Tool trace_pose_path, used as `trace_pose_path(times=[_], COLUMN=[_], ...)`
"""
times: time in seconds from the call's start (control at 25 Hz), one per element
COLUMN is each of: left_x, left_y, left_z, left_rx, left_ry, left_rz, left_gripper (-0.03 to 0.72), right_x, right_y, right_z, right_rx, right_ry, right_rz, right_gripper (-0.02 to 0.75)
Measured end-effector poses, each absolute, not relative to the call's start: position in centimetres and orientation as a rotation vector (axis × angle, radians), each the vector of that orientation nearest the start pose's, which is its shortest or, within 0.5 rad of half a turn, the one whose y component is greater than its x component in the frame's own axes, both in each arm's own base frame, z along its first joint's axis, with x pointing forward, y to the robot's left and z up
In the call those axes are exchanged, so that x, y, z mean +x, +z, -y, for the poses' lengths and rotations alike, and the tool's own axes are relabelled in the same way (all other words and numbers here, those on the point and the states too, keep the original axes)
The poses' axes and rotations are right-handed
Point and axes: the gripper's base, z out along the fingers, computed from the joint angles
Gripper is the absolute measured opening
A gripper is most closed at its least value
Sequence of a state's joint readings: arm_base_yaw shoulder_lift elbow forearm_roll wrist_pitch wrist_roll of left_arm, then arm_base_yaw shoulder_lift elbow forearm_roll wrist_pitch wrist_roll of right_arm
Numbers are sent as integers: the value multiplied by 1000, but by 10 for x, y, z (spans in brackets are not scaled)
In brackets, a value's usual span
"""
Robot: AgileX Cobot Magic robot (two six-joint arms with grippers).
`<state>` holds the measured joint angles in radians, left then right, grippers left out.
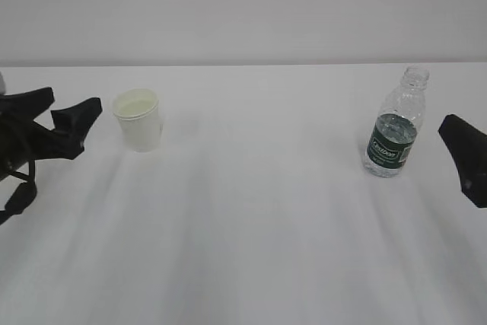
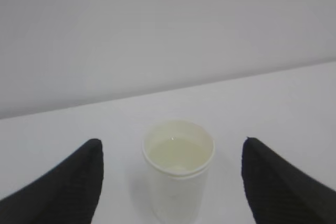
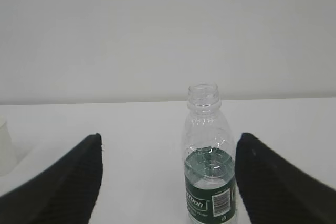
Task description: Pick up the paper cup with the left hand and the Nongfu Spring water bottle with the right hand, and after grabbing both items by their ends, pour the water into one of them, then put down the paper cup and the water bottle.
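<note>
The white paper cup (image 1: pixel 138 119) stands upright at the left of the table. My left gripper (image 1: pixel 75 101) is just left of it, open. In the left wrist view the cup (image 2: pixel 177 182) sits centred between the two black fingers (image 2: pixel 73 182) of the gripper (image 2: pixel 171 140), touching neither. A small glint shows inside the cup. The water bottle (image 1: pixel 394 129) stands upright at the right, capless. The water (image 3: pixel 210 167) fills it to about half. My right gripper (image 3: pixel 169 135) is open, with the bottle (image 3: pixel 209 182) close to its right finger (image 3: pixel 273 182) and apart from it.
White table (image 1: pixel 259 218) against a plain pale wall. Only one black finger of the right gripper (image 1: pixel 461 150) shows at the right edge of the exterior view. The cup's side (image 3: pixel 4 148) peeks in at the left edge of the right wrist view.
</note>
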<state>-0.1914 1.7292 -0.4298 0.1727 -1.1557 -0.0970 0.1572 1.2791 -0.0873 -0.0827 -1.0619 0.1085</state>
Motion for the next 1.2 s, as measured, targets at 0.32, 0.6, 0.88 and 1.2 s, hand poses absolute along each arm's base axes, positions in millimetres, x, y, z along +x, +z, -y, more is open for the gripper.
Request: trace_pose_path(times=[0.32, 0.6, 0.88, 1.2], left_x=[247, 226, 191, 137], left_y=[207, 246, 278, 302], left_z=[60, 52, 41, 27], left_rx=[228, 186, 138, 81], left_ry=[-282, -245, -222, -227], left_rz=[-1484, -1460, -1473, -1495], left_gripper=[586, 578, 575, 575], right_x=[157, 150, 141, 114], right_y=[204, 229, 267, 297], right_z=[-30, -27, -24, -17], right_rx=[-124, -123, -121, -119], right_ry=[212, 187, 155, 107], right_rz=[-1614, -1638, -1673, -1754], right_gripper=[587, 587, 587, 587])
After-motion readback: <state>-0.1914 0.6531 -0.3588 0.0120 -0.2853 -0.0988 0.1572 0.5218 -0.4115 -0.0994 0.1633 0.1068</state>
